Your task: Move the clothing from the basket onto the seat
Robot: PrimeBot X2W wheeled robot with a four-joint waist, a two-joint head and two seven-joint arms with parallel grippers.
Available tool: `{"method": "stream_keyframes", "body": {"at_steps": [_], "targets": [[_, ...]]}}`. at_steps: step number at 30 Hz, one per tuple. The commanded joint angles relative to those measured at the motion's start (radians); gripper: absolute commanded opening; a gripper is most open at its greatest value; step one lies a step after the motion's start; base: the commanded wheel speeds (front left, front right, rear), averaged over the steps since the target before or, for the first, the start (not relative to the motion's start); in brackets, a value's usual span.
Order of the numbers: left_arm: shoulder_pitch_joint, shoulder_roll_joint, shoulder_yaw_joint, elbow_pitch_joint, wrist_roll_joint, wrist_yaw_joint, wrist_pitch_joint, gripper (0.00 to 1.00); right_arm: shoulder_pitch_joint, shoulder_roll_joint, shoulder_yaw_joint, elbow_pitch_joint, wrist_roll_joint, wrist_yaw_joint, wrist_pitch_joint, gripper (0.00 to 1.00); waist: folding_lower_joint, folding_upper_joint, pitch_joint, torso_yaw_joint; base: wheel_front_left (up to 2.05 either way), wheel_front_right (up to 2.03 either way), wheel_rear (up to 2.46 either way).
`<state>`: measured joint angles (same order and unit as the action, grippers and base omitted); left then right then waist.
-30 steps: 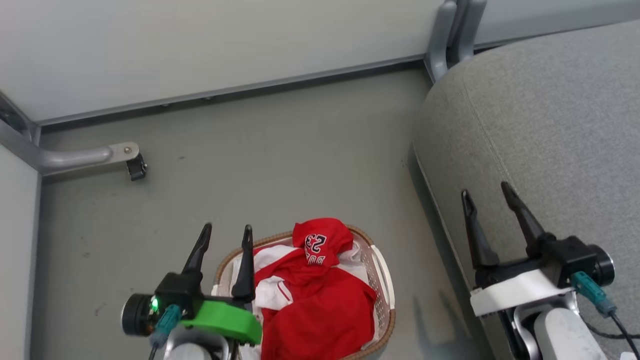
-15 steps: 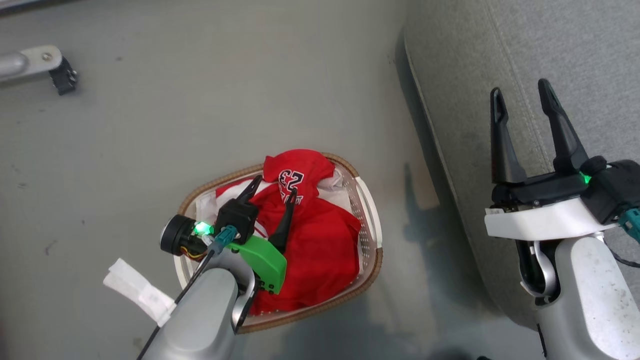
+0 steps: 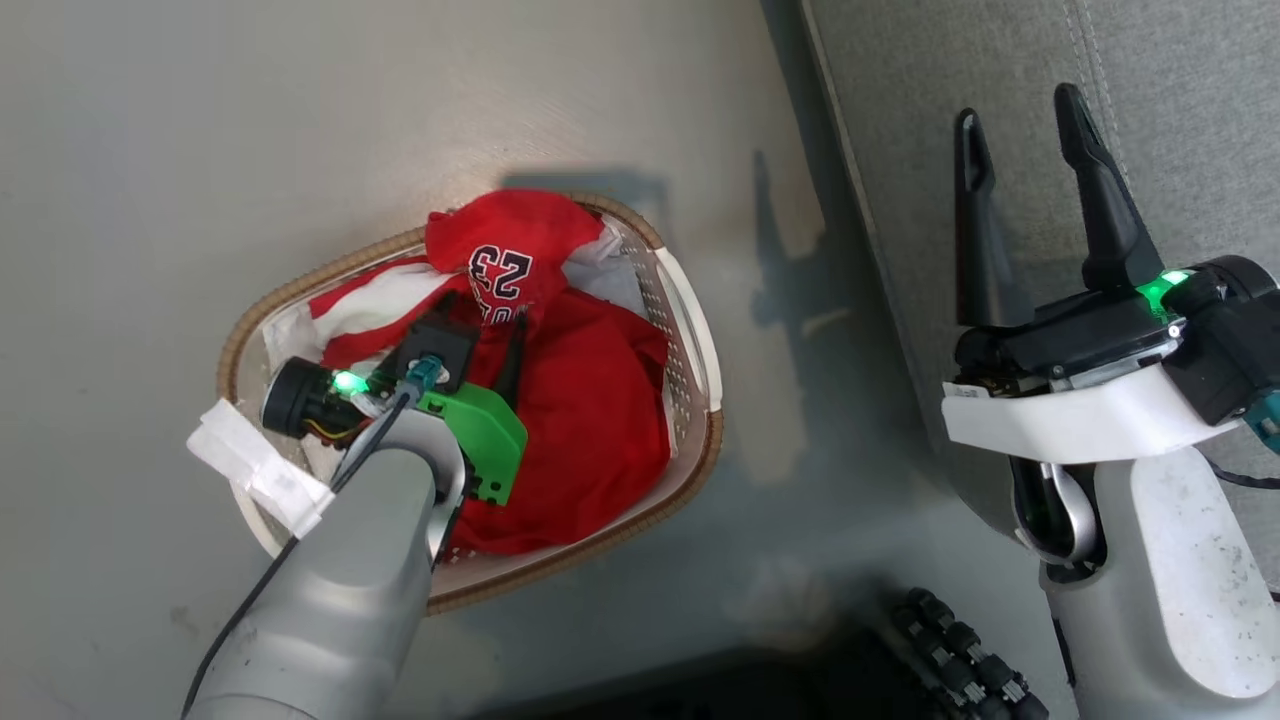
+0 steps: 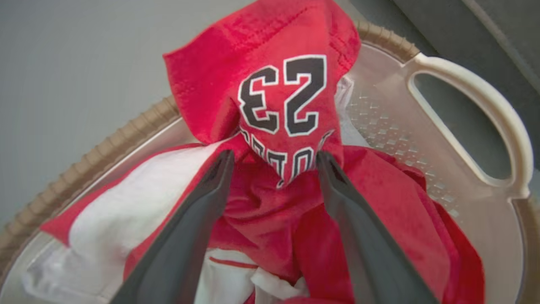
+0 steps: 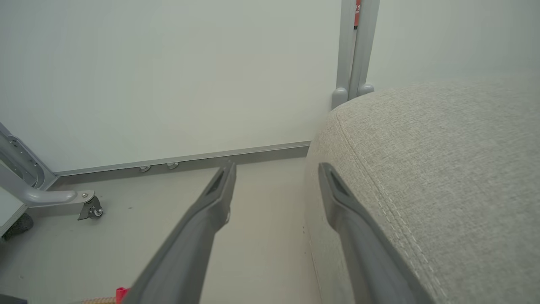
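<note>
The red sports clothing with white trim point(image 3: 590, 420) lies heaped in the oval white perforated plastic basket with the brown woven rim point(image 3: 600, 545), which stands on the pale floor point(image 3: 250, 120) just beside the big grey woven-fabric seat point(image 3: 1180, 120); nothing red lies on the seat yet, so the task looks barely begun.

The left claw point(image 3: 490, 325) is down inside the basket with its two dark fingers spread; in the left wrist view the left claw point(image 4: 274, 158) straddles the raised fold bearing the black 23 point(image 4: 287, 93), with the tips at the cloth but nothing pinched. The right claw point(image 3: 1018, 110) hangs spread and empty over the seat's edge, clear of the basket.

The step in hand appears to be the first grab:

- Push the tips a little deeper so the fold sits well between the fingers, then squeeze; a shallow nip on slippery cloth would likely slide off.
- Keep off the white fabric liner point(image 3: 605, 280) at the far wall, lest the light basket come up too.
- Lift straight up until the cloth hangs free of the rim, and only then swing across to the seat.
</note>
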<state>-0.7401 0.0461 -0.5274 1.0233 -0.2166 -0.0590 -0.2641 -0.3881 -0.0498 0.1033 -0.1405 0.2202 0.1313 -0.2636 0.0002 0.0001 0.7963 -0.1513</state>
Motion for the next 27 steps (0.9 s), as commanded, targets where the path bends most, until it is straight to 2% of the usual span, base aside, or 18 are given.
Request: {"method": "stream_keyframes", "body": {"at_steps": [1, 10, 11, 12, 13, 15, 20, 27], "targets": [[-0.032, 0.01, 0.006, 0.009, 0.004, 0.011, -0.001, 1.0, -0.021, -0.001, 0.011, -0.011, 0.008, -0.001, -0.002, 1.0, -0.0002, -0.0001, 0.096, -0.058, 0.0, 0.0, 0.0], [-0.091, 0.012, 0.023, 0.036, 0.011, 0.027, -0.001, 1.0, -0.032, -0.002, 0.039, -0.02, 0.023, -0.001, -0.002, 1.0, -0.0002, -0.0001, 0.135, -0.068, 0.0, 0.0, 0.0], [-0.093, 0.012, 0.025, 0.038, 0.009, 0.027, -0.001, 0.68, -0.033, -0.002, 0.04, -0.019, 0.024, -0.001, -0.002, 1.0, -0.0002, -0.0001, 0.136, -0.069, 0.0, 0.0, 0.0], [-0.094, 0.012, 0.026, 0.039, 0.008, 0.026, -0.001, 0.43, -0.034, -0.002, 0.04, -0.018, 0.025, -0.001, -0.002, 1.0, -0.0002, -0.0001, 0.135, -0.069, 0.0, 0.0, 0.0], [-0.095, 0.011, 0.025, 0.035, 0.009, 0.025, -0.001, 0.23, -0.035, -0.002, 0.039, -0.016, 0.026, -0.001, -0.002, 1.0, -0.0002, -0.0001, 0.135, -0.068, 0.0, 0.0, 0.0], [-0.091, 0.011, 0.025, 0.031, 0.009, 0.02, -0.001, 0.0, -0.035, -0.002, 0.033, -0.012, 0.025, -0.001, -0.002, 1.0, -0.0002, -0.0001, 0.131, -0.065, 0.0, 0.0, 0.0], [-0.061, 0.009, 0.022, -0.003, 0.015, 0.008, -0.001, 0.0, -0.038, -0.002, 0.018, 0.004, 0.018, -0.001, -0.002, 1.0, -0.0002, -0.0001, 0.106, -0.049, 0.0, 0.0, 0.0], [0.038, 0.022, 0.039, -0.137, 0.018, -0.012, -0.001, 0.0, -0.005, -0.002, 0.015, 0.037, -0.011, -0.001, -0.002, 1.0, -0.0002, -0.0001, 0.009, -0.008, 0.0, 0.0, 0.0]]}}
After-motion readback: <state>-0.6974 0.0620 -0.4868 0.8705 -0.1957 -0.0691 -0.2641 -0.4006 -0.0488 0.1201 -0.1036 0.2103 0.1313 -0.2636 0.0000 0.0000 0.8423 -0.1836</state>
